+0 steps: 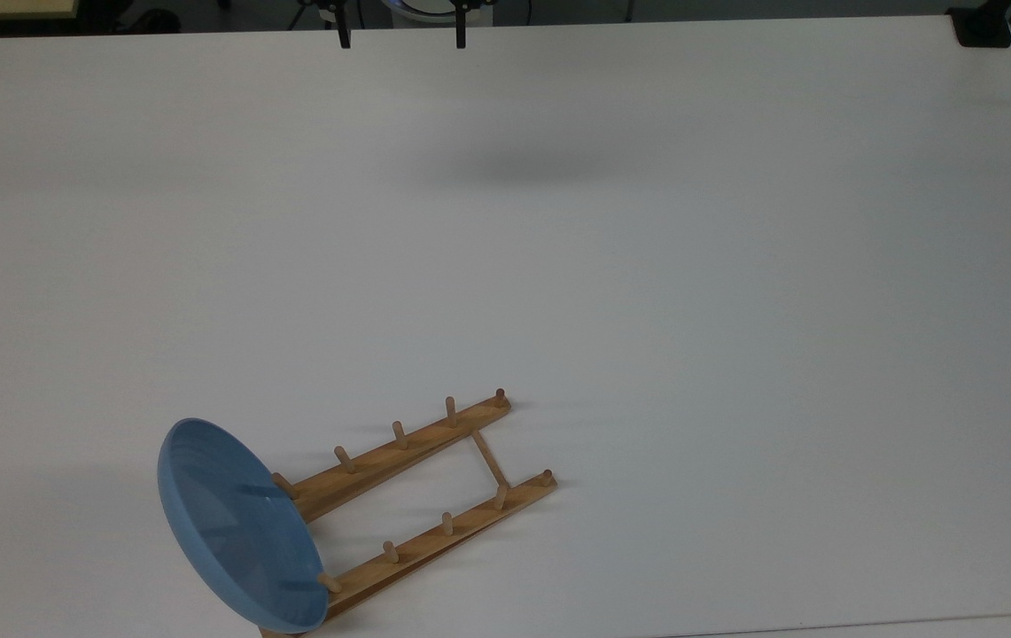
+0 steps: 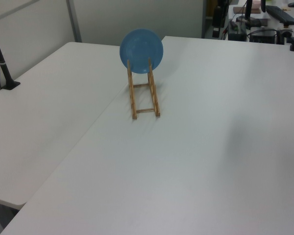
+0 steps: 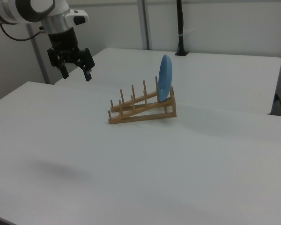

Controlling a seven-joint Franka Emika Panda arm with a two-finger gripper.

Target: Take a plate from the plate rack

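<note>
- The round, glossy light-blue plate [image 1: 239,523] stands on edge in the last slot of the light-brown wooden plate rack [image 1: 421,496], leaning against two upright pegs; in the right view the plate [image 3: 165,83] sits at the rack's raised end.
- The rack [image 2: 143,95] is two long rails joined by thin crossbars, each rail carrying a row of short pegs, and it lies on the white table [image 1: 647,266] near the edge at the bottom of the top view, toward the top view's left corner.
- In the left view the plate [image 2: 141,51] faces the camera, with the rack running from it toward the table's middle.
- The black two-finger gripper [image 3: 76,71] on the white arm [image 3: 28,10] hangs in the air above the table, well apart from the rack, at the right view's upper left.
- Its fingers [image 3: 88,75] are spread apart and point down, holding nothing.
- In the top view the two fingertips [image 1: 459,37] show at the table's far edge, with a soft shadow on the table below them.
</note>
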